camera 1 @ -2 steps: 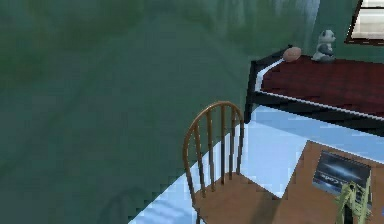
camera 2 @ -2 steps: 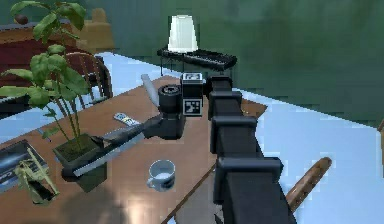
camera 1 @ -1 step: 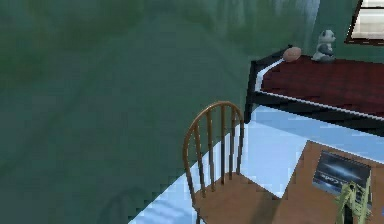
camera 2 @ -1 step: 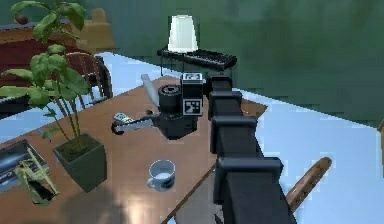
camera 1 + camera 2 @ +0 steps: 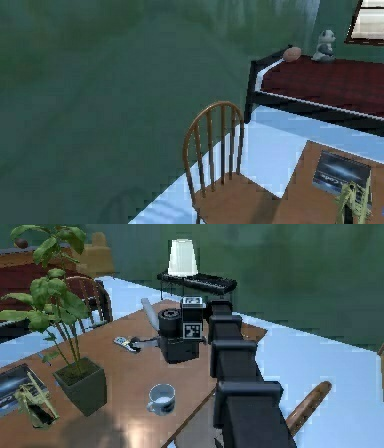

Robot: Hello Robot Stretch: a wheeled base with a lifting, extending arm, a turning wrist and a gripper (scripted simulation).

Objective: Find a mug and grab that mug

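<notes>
Mug (image 5: 160, 400), white with a bluish inside, is seen standing upright on the wood table (image 5: 120, 374) in the arm side view, between the dark plant pot (image 5: 82, 384) and the arm (image 5: 235, 374), near the table's close edge. Gripper (image 5: 155, 340) is located farther up the table, apart from the mug. Its finger state cannot be told, and whether anything is held cannot be told, since items lie on the tabletop at its far end. 2 white marker squares (image 5: 191, 316) are seen at the arm's end. A small flat grey item (image 5: 122, 342) lies just left of the gripper, and a grey cylinder (image 5: 150, 309) is seen just above it. A leafy plant (image 5: 50, 294) rises from the pot. Beyond the table, a white lamp (image 5: 181, 257) is set on a dark stand (image 5: 205, 281). In the forward view, a wood chair (image 5: 215, 150) is placed at the table's edge, a book (image 5: 340, 172) lies on the tabletop, and a bed (image 5: 320, 90) with a red cover is seen beyond, with an orange ball (image 5: 290, 50) and a grey plush toy (image 5: 323, 45) on it.
</notes>
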